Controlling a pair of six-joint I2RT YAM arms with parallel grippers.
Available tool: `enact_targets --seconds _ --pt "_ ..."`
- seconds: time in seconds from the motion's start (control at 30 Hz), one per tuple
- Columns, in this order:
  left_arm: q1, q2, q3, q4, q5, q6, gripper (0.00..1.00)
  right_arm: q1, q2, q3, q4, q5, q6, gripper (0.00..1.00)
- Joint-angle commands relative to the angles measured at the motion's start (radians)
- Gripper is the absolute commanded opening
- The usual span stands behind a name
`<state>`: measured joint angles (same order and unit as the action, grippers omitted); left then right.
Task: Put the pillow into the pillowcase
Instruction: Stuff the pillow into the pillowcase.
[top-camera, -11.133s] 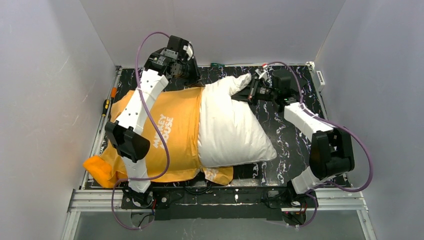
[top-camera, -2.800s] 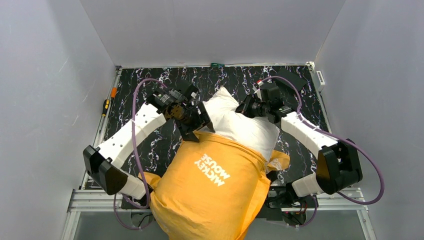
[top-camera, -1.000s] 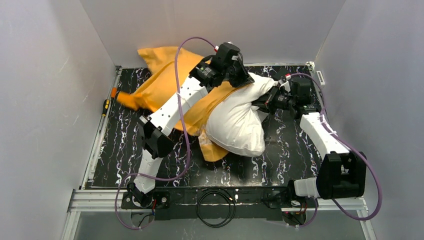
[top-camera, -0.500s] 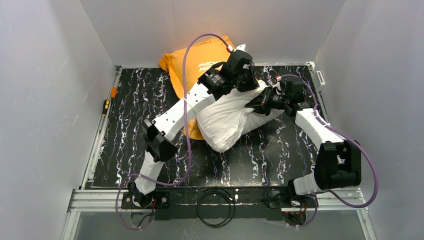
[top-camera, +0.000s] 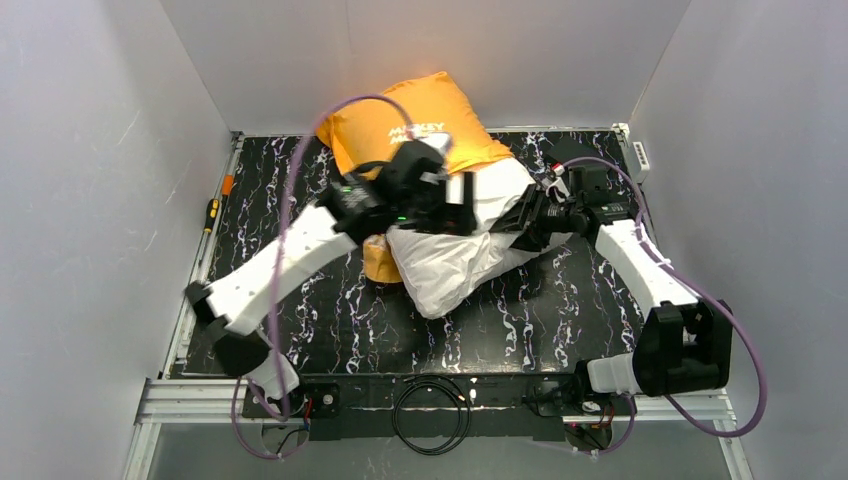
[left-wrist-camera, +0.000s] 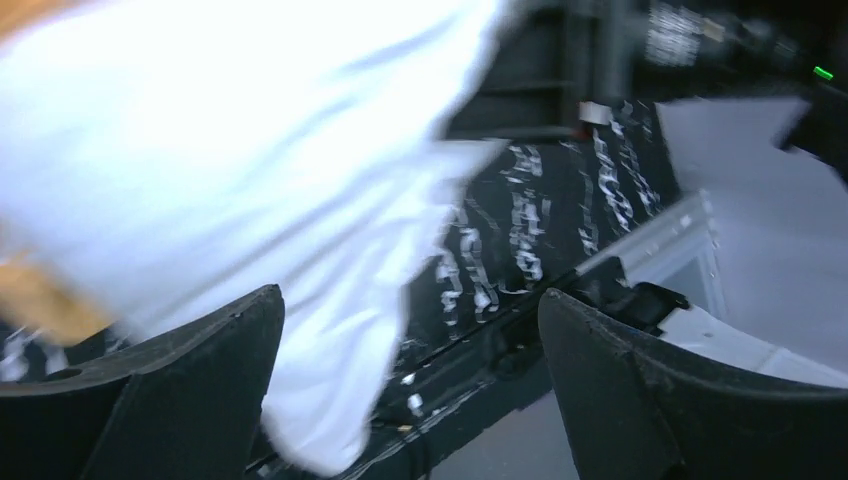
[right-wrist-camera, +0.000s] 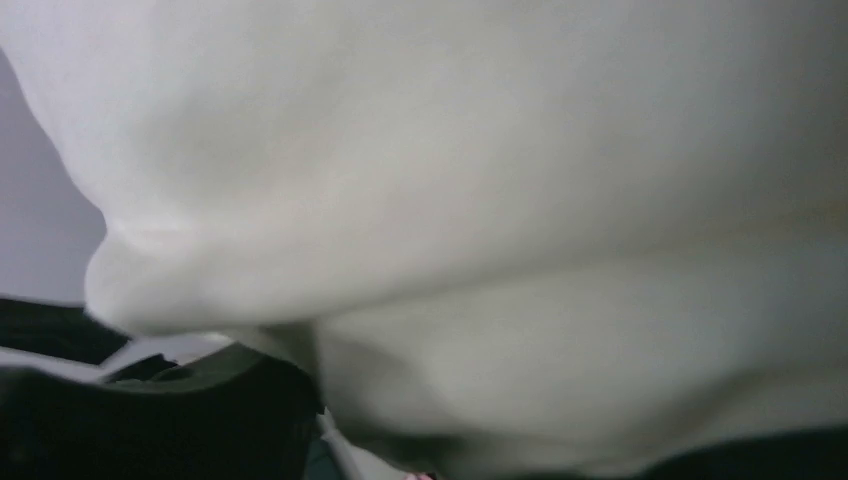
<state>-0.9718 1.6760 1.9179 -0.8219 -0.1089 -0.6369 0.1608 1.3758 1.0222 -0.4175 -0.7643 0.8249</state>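
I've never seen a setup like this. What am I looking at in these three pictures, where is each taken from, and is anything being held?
You see a left arm and a right arm, both robots bolted at the near edge of a black marbled table. The wide picture looks down from above and behind them. The other two come from a small camera on each wrist. On the table lies a white pillow. Its far end appears tucked inside an orange pillowcase that leans on the back wall. The left pincer is wide open and holds nothing. The right pincer is at the pillow's right edge. Its camera shows only white fabric, so I cannot tell whether it grips.
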Motion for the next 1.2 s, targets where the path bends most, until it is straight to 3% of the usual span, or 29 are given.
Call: enact_targets --seconds 0.0,0.03,0.1,0.33,0.57,0.63,0.7,0.8,0.9,1.07,1.13,1.17 --pt "0.2 -0.254 -0.218 -0.098 -0.053 0.011 0.98 -0.007 -0.092 0.031 -0.169 0.143 -0.152 0.7" --pt "0.245 -0.295 -0.274 -0.103 -0.037 -0.001 0.98 -0.006 -0.101 0.048 -0.219 0.176 -0.184 0.79" --pt "0.336 -0.359 -0.376 -0.103 0.01 -0.023 0.98 -0.004 -0.117 0.091 -0.316 0.215 -0.251 0.86" --pt "0.57 -0.377 -0.649 0.04 0.267 -0.041 0.98 0.122 -0.131 0.375 -0.581 0.491 -0.436 0.94" --pt "0.669 -0.194 -0.731 0.25 0.413 -0.029 0.98 0.544 -0.028 0.541 -0.569 0.827 -0.435 0.98" --pt "0.684 -0.134 -0.732 0.29 0.433 -0.014 0.9 0.699 0.02 0.565 -0.554 0.915 -0.463 0.98" --pt "0.7 -0.085 -0.743 0.342 0.474 -0.012 0.74 0.845 0.075 0.567 -0.542 0.982 -0.493 0.98" --pt "0.72 -0.037 -0.767 0.414 0.55 -0.014 0.39 1.008 0.15 0.532 -0.51 1.052 -0.533 0.98" --pt "0.73 -0.023 -0.769 0.429 0.632 -0.005 0.0 1.07 0.227 0.489 -0.479 1.122 -0.568 0.98" --pt "0.729 -0.138 -0.838 0.444 0.76 -0.009 0.0 1.003 0.357 0.511 -0.448 1.257 -0.585 0.96" --pt "0.729 -0.218 -0.884 0.427 0.78 -0.017 0.0 0.93 0.393 0.525 -0.443 1.232 -0.588 0.86" --pt "0.728 -0.26 -0.907 0.417 0.795 -0.025 0.0 0.887 0.402 0.522 -0.427 1.198 -0.589 0.75"
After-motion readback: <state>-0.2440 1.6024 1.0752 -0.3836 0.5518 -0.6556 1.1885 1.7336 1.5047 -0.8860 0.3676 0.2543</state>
